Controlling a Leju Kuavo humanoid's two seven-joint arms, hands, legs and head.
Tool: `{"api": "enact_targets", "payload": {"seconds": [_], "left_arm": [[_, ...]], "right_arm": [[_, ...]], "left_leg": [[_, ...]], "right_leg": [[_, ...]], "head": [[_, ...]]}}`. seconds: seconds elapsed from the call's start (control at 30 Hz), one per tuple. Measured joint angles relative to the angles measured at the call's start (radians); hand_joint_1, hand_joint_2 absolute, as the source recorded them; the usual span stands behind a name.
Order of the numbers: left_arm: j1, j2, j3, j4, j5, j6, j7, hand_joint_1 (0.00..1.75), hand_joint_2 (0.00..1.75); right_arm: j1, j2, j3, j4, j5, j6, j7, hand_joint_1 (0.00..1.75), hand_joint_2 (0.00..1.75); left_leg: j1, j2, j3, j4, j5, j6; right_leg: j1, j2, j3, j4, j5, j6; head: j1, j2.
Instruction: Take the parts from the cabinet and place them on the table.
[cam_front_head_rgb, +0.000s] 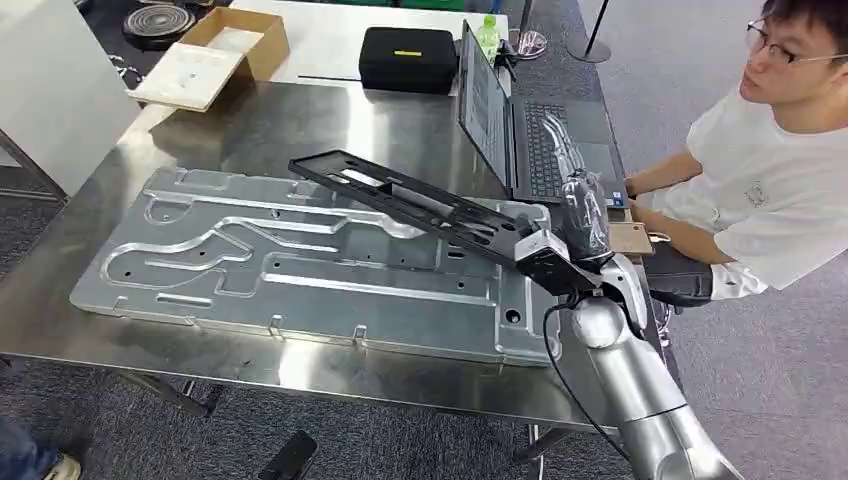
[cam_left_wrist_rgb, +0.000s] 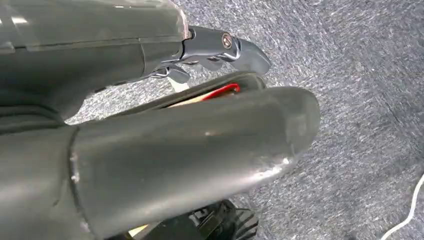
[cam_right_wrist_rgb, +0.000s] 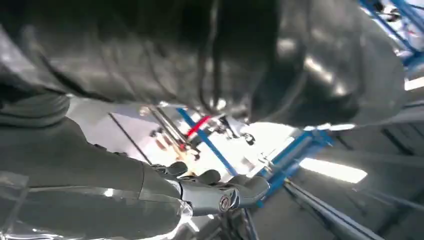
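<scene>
A long black frame part (cam_front_head_rgb: 400, 195) lies on the silver plate on the table, its far end toward the left. My right hand (cam_front_head_rgb: 585, 222), under a clear plastic cover, is open near its right end beside the laptop. In the right wrist view the large dark shape is that hand's own thumb. A large silver machined plate (cam_front_head_rgb: 250, 260) lies flat on the steel table (cam_front_head_rgb: 300, 120), under the black frame. My left hand (cam_left_wrist_rgb: 165, 115) hangs over grey carpet, holding nothing, with a gap between thumb and fingers (cam_left_wrist_rgb: 225, 45).
A person (cam_front_head_rgb: 770, 190) in a white shirt sits at the table's right end, arm close to my right hand. An open laptop (cam_front_head_rgb: 520, 130), a black case (cam_front_head_rgb: 408, 58) and an open cardboard box (cam_front_head_rgb: 215, 55) stand at the back. A white panel (cam_front_head_rgb: 50, 90) stands at the left.
</scene>
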Motion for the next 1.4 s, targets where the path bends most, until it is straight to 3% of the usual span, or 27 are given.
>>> {"api": "enact_targets", "payload": {"seconds": [0.03, 0.07, 0.2, 0.23, 0.3, 0.37, 0.4, 0.43, 0.47, 0.53, 0.57, 0.6, 0.73, 0.8, 0.87, 0.9, 0.93, 0.97, 1.03, 1.07, 1.1, 1.17, 1.2, 1.23, 1.3, 1.33, 1.4], "left_arm": [[-0.001, -0.002, 0.0, 0.0, 0.0, 0.0, 0.0, 0.0, 0.0], [-0.001, -0.002, 0.0, 0.0, 0.0, 0.0, 0.0, 0.0, 0.0], [0.0, -0.005, 0.0, 0.0, 0.0, 0.0, 0.003, 0.0, 0.0], [0.0, -0.006, 0.0, 0.0, 0.0, 0.0, 0.004, 0.0, 0.0], [-0.001, -0.006, 0.0, 0.0, 0.0, 0.0, 0.006, 0.0, 0.0], [0.0, -0.007, 0.001, 0.0, 0.0, 0.0, 0.011, 0.0, 0.0], [0.002, -0.008, 0.002, 0.0, 0.0, -0.001, 0.013, 0.0, 0.0], [0.004, -0.008, 0.004, 0.0, 0.0, -0.001, 0.016, 0.0, 0.0], [0.005, -0.009, 0.005, 0.0, 0.0, -0.001, 0.018, 0.0, 0.0], [0.003, -0.009, 0.006, 0.0, 0.0, -0.001, 0.021, 0.0, 0.0], [0.0, -0.009, 0.006, 0.0, 0.0, -0.001, 0.021, 0.0, 0.0], [-0.003, -0.011, 0.006, 0.0, 0.0, -0.001, 0.021, 0.0, 0.0], [-0.002, -0.012, 0.007, 0.0, -0.001, 0.004, 0.029, 0.0, 0.0], [-0.004, -0.013, 0.007, 0.0, 0.0, 0.005, 0.036, 0.0, 0.0], [-0.007, -0.016, 0.008, 0.0, 0.006, 0.0, 0.04, 0.0, 0.0], [-0.006, -0.015, 0.01, 0.0, 0.009, -0.002, 0.042, 0.0, 0.0], [-0.004, -0.015, 0.011, 0.0, 0.009, -0.003, 0.047, 0.0, 0.0], [-0.002, -0.014, 0.014, 0.0, 0.012, -0.004, 0.05, 0.0, 0.0], [0.0, -0.014, 0.016, 0.0, 0.018, -0.011, 0.053, 0.0, 0.0], [0.0, -0.016, 0.017, 0.0, 0.018, -0.013, 0.053, 0.0, 0.0], [-0.001, -0.016, 0.018, 0.0, 0.018, -0.015, 0.053, 0.0, 0.0], [0.002, -0.016, 0.023, 0.0, 0.018, -0.018, 0.053, 0.0, 0.0], [0.007, -0.016, 0.024, 0.0, 0.018, -0.02, 0.052, 0.0, 0.0], [0.011, -0.016, 0.025, 0.0, 0.018, -0.02, 0.052, 0.0, 0.0], [0.014, -0.015, 0.026, 0.0, 0.019, -0.023, 0.052, 0.0, 0.0], [0.012, -0.016, 0.027, 0.0, 0.021, -0.024, 0.051, 0.0, 0.0], [0.016, -0.016, 0.032, 0.0, 0.027, -0.024, 0.046, 0.0, 0.0]], "right_arm": [[0.0, 0.002, 0.002, -0.016, 0.011, -0.01, 0.0, 0.0, 0.0], [0.0, 0.002, 0.003, -0.03, 0.042, -0.04, -0.007, 0.0, 0.0], [0.016, 0.015, 0.034, -0.094, 0.219, -0.163, 0.015, 0.0, 0.0], [0.019, 0.021, 0.045, -0.115, 0.259, -0.184, 0.025, 0.0, 0.0], [0.02, 0.03, 0.074, -0.156, 0.327, -0.217, 0.049, 0.0, 0.0], [0.029, 0.031, 0.099, -0.182, 0.367, -0.227, 0.065, 0.0, 0.0], [0.034, 0.032, 0.108, -0.192, 0.386, -0.233, 0.072, 0.0, 0.0], [0.036, 0.032, 0.116, -0.201, 0.402, -0.238, 0.077, 0.0, 0.0], [0.037, 0.032, 0.122, -0.207, 0.414, -0.241, 0.079, 0.0, 0.0], [0.037, 0.032, 0.13, -0.223, 0.427, -0.249, 0.082, 0.0, 0.0], [0.037, 0.032, 0.134, -0.23, 0.429, -0.251, 0.084, 0.0, 0.0], [0.037, 0.032, 0.136, -0.235, 0.429, -0.251, 0.086, 0.0, 0.0], [0.037, 0.032, 0.142, -0.249, 0.438, -0.258, 0.09, 0.0, 0.0], [0.036, 0.032, 0.142, -0.257, 0.444, -0.262, 0.093, 0.0, 0.0], [0.038, 0.031, 0.143, -0.259, 0.449, -0.264, 0.097, 0.0, 0.0], [0.041, 0.031, 0.143, -0.259, 0.45, -0.263, 0.099, 0.0, 0.0], [0.043, 0.031, 0.144, -0.259, 0.452, -0.263, 0.103, 0.0, 0.0], [0.042, 0.03, 0.146, -0.259, 0.457, -0.262, 0.106, 0.0, 0.0], [0.041, 0.029, 0.152, -0.266, 0.464, -0.261, 0.109, 0.0, 0.0], [0.039, 0.029, 0.154, -0.27, 0.465, -0.26, 0.109, 0.0, 0.0], [0.038, 0.027, 0.156, -0.271, 0.465, -0.256, 0.111, 0.0, 0.0], [0.037, 0.027, 0.162, -0.275, 0.468, -0.251, 0.112, 0.0, 0.0], [0.036, 0.027, 0.164, -0.275, 0.469, -0.25, 0.112, 0.0, 0.0], [0.034, 0.027, 0.168, -0.277, 0.469, -0.249, 0.112, 0.0, 0.0], [0.032, 0.027, 0.172, -0.282, 0.471, -0.246, 0.113, 0.0, 0.0], [0.032, 0.027, 0.175, -0.283, 0.472, -0.247, 0.114, 0.0, 0.0], [0.04, 0.026, 0.179, -0.283, 0.475, -0.248, 0.117, 0.0, 0.0]], "left_leg": [[0.002, 0.0, 0.001, 0.002, -0.003, -0.004], [0.0, -0.001, -0.001, 0.003, -0.003, -0.01], [0.003, -0.01, -0.003, -0.002, 0.0, -0.039], [0.007, -0.01, -0.007, 0.004, -0.008, -0.044], [0.007, -0.009, -0.039, 0.083, -0.062, -0.046], [0.007, -0.009, -0.114, 0.239, -0.132, -0.049], [0.007, -0.009, -0.139, 0.288, -0.144, -0.051], [0.007, -0.009, -0.143, 0.294, -0.133, -0.05], [0.007, -0.007, -0.123, 0.254, -0.102, -0.049], [0.007, 0.009, -0.044, 0.1, -0.024, -0.043], [0.003, 0.048, -0.01, 0.03, -0.011, -0.038], [-0.009, 0.063, -0.005, 0.016, -0.015, -0.031], [-0.007, 0.016, -0.009, 0.009, -0.002, -0.006], [-0.002, 0.0, -0.01, 0.005, 0.004, 0.002], [-0.002, -0.019, -0.012, 0.005, 0.006, 0.005], [-0.002, -0.031, -0.013, 0.006, 0.007, 0.005], [-0.002, -0.043, -0.013, 0.006, 0.007, 0.005], [-0.002, -0.055, -0.013, 0.006, 0.007, 0.005], [-0.002, -0.081, -0.011, 0.006, 0.008, 0.003], [0.0, -0.091, -0.012, 0.006, 0.009, 0.001], [-0.004, -0.1, -0.018, 0.007, 0.011, -0.006], [0.007, -0.124, -0.025, 0.005, 0.017, -0.021], [0.011, -0.137, -0.026, -0.002, 0.021, -0.029], [0.006, -0.147, -0.025, -0.007, 0.024, -0.038], [0.001, -0.055, -0.042, 0.035, -0.011, -0.039], [0.002, -0.031, -0.075, 0.106, -0.051, -0.043], [0.004, -0.018, -0.145, 0.246, -0.108, -0.047]], "right_leg": [[-0.002, -0.002, 0.05, -0.096, 0.042, 0.0], [0.002, -0.002, 0.072, -0.133, 0.025, -0.001], [0.017, -0.002, 0.073, -0.148, 0.029, -0.025], [0.007, -0.009, 0.079, -0.162, 0.037, -0.037], [0.012, -0.016, 0.082, -0.166, 0.038, -0.05], [0.02, -0.029, 0.082, -0.165, 0.035, -0.059], [0.023, -0.036, 0.082, -0.164, 0.033, -0.061], [0.026, -0.042, 0.081, -0.162, 0.032, -0.062], [0.027, -0.049, 0.082, -0.16, 0.031, -0.062], [0.028, -0.062, 0.083, -0.156, 0.027, -0.059], [0.031, -0.069, 0.084, -0.151, 0.024, -0.055], [0.04, -0.073, 0.08, -0.142, 0.019, -0.047], [0.036, -0.106, 0.084, -0.144, 0.016, -0.032], [0.024, -0.028, 0.059, -0.084, -0.033, -0.017], [0.021, -0.008, -0.005, 0.057, -0.103, -0.011], [0.02, -0.006, -0.036, 0.119, -0.123, -0.009], [0.019, -0.005, -0.048, 0.141, -0.118, -0.009], [0.019, -0.004, -0.037, 0.115, -0.09, -0.01], [0.018, 0.019, 0.038, -0.038, 0.001, -0.019], [0.017, 0.067, 0.076, -0.121, 0.031, -0.025], [0.012, 0.102, 0.087, -0.141, 0.018, -0.03], [0.021, 0.08, 0.088, -0.15, 0.02, -0.032], [0.024, 0.068, 0.09, -0.151, 0.019, -0.036], [0.017, 0.052, 0.099, -0.169, 0.027, -0.045], [0.015, 0.026, 0.113, -0.189, 0.034, -0.053], [0.018, 0.006, 0.114, -0.189, 0.032, -0.06], [0.022, -0.023, 0.114, -0.188, 0.03, -0.062]], "head": [[0.0, 0.0], [0.0, 0.0], [0.0, 0.0], [-0.001, 0.0], [-0.002, 0.0], [-0.002, 0.0], [-0.002, 0.0], [-0.002, 0.0], [-0.002, 0.0], [-0.002, 0.0], [-0.002, 0.0], [-0.002, 0.0], [-0.001, 0.0], [-0.001, 0.0], [-0.001, 0.0], [-0.001, 0.0], [-0.002, 0.0], [-0.001, 0.0], [-0.001, 0.0], [-0.001, 0.0], [-0.002, 0.0], [-0.002, 0.0], [-0.001, 0.0], [-0.001, 0.0], [-0.002, 0.0], [-0.002, 0.0], [-0.002, 0.0]]}}
